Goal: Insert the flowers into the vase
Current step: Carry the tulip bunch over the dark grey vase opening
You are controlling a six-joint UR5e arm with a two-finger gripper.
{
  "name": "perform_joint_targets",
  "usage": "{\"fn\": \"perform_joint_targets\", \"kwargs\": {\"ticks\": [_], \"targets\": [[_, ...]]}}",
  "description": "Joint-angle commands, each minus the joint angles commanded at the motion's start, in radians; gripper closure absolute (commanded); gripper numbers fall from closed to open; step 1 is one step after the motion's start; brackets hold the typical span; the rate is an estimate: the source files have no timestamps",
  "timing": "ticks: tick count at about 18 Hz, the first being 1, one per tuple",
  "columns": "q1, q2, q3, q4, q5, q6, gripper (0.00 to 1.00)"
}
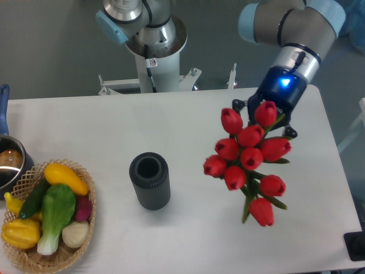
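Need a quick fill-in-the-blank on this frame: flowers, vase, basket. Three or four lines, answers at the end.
1. The gripper holds a bunch of ____ tulips.
2. The vase stands upright on the table, and its mouth is ____.
3. The vase is to the ____ of the flowers in the picture.
4. The wicker basket at the left edge holds ____.

Missing words: red; empty; left; vegetables

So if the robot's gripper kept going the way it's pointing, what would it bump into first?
The gripper points down, holding the flowers. Going straight on, the flowers would probably meet the bare white table first. The vase stands off to the side. Depth is unclear.
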Motion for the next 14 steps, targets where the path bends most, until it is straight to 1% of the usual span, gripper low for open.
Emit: {"fn": "perform_joint_targets", "kwargs": {"ticks": [3,7,8,12,14], "targets": [[-0.048,-0.005,0.002,0.002,-0.016,0.026,0.83],[-0.104,0.0,-0.02,0.002,-0.043,0.026,0.83],[-0.118,0.0,-0.035,0.002,-0.046,0.034,0.83],[-0.143,-0.003,-0.066,0.006,-0.103,0.126,0.83],[-0.141,-0.006,-0.078,0.006,-0.159,0.172,0.83]]}}
